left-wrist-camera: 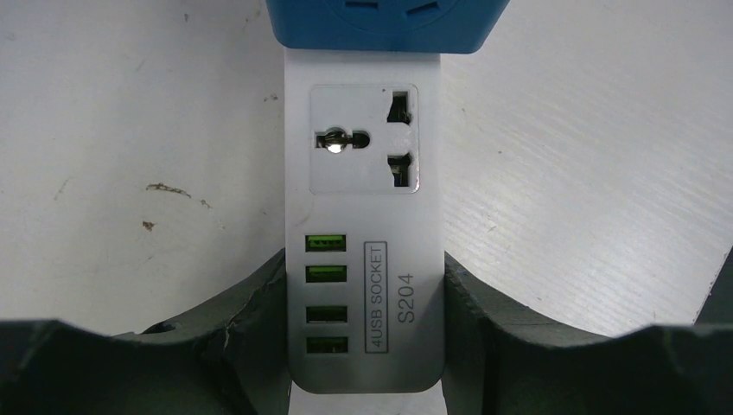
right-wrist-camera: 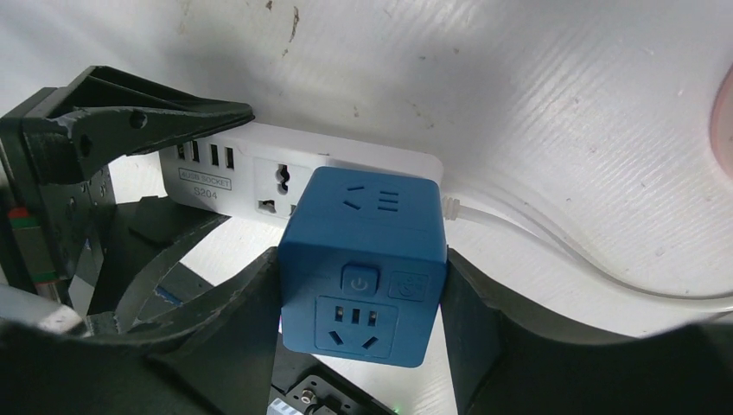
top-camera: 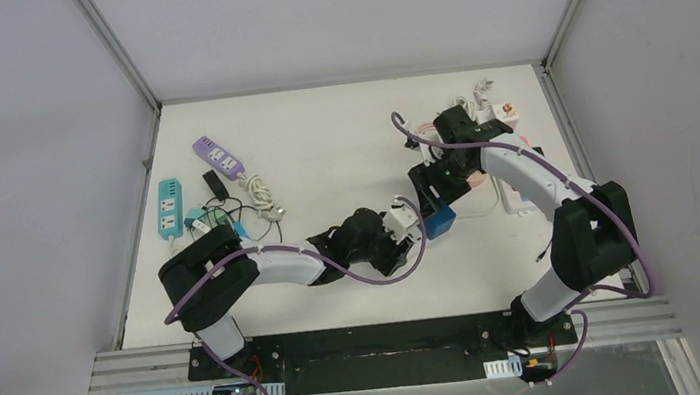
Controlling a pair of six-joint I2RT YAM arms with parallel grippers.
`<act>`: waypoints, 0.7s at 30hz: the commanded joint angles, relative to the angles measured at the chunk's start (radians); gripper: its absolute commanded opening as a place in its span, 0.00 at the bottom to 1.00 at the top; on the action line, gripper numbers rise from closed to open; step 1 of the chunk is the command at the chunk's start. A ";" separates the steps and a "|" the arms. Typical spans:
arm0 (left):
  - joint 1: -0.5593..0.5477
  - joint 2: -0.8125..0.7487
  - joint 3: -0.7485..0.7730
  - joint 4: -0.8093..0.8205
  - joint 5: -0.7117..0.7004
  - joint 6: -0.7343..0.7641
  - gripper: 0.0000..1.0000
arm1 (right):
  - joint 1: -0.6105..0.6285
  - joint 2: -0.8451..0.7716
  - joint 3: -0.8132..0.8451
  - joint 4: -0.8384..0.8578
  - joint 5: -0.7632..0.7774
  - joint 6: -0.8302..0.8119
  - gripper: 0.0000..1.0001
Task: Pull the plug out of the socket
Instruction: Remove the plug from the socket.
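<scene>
Resting mid-table, the white power strip (left-wrist-camera: pixel 363 130) is clamped at its USB end by the left gripper (left-wrist-camera: pixel 364 281). The right gripper (right-wrist-camera: pixel 361 294) squeezes the blue cube plug (right-wrist-camera: pixel 367 226) seated on the strip's other end. The scuffed white tabletop (top-camera: pixel 316 121) is enclosed by grey walls (top-camera: pixel 18 148).

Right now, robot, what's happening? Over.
Left claw shut on white power strip. Right claw shut on blue cube plug. Plug not off yet. Nothing blocking.

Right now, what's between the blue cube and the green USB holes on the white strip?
One empty wall-plug outlet, seen in the left wrist view between the blue cube and USB holes.
</scene>
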 commanded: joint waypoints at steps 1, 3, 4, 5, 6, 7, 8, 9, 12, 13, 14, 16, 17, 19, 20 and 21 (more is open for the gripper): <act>0.016 0.028 0.018 -0.015 0.031 0.017 0.00 | -0.051 -0.083 -0.003 -0.034 -0.148 -0.036 0.00; 0.016 0.030 0.020 -0.014 0.034 0.016 0.00 | -0.055 -0.082 0.003 -0.039 -0.179 -0.035 0.00; 0.016 0.032 0.022 -0.015 0.034 0.016 0.00 | -0.054 -0.079 0.006 -0.040 -0.197 -0.031 0.00; 0.016 0.031 0.022 -0.015 0.036 0.017 0.00 | -0.054 -0.075 0.009 -0.041 -0.220 -0.026 0.00; 0.016 0.032 0.025 -0.018 0.037 0.016 0.00 | -0.049 -0.070 0.012 -0.042 -0.235 -0.019 0.00; 0.016 0.032 0.025 -0.019 0.037 0.016 0.00 | -0.036 -0.067 0.017 -0.042 -0.238 -0.016 0.00; 0.016 0.032 0.028 -0.021 0.038 0.016 0.00 | -0.015 -0.064 0.020 -0.042 -0.230 -0.013 0.00; 0.016 0.033 0.030 -0.023 0.039 0.016 0.00 | 0.011 -0.061 0.024 -0.042 -0.221 -0.011 0.00; 0.016 0.035 0.037 -0.034 0.040 0.016 0.00 | 0.090 -0.046 0.043 -0.040 -0.170 -0.008 0.00; 0.016 0.035 0.039 -0.039 0.040 0.016 0.00 | 0.104 -0.039 0.051 -0.041 -0.154 -0.006 0.00; 0.016 0.035 0.039 -0.040 0.040 0.016 0.00 | 0.116 -0.034 0.059 -0.044 -0.139 -0.005 0.00; 0.016 0.033 0.037 -0.042 0.037 -0.010 0.00 | 0.131 -0.028 0.074 -0.047 -0.113 -0.008 0.00; 0.016 0.032 0.036 -0.043 0.035 -0.015 0.00 | 0.136 -0.027 0.076 -0.049 -0.101 -0.011 0.00; 0.017 0.029 0.032 -0.044 0.033 -0.018 0.00 | 0.140 -0.031 0.075 -0.053 -0.070 -0.019 0.00; 0.017 0.029 0.031 -0.045 0.033 -0.019 0.00 | 0.140 -0.034 0.071 -0.053 -0.049 -0.025 0.00; 0.016 0.029 0.030 -0.046 0.033 -0.018 0.00 | 0.141 -0.037 0.067 -0.053 -0.021 -0.034 0.00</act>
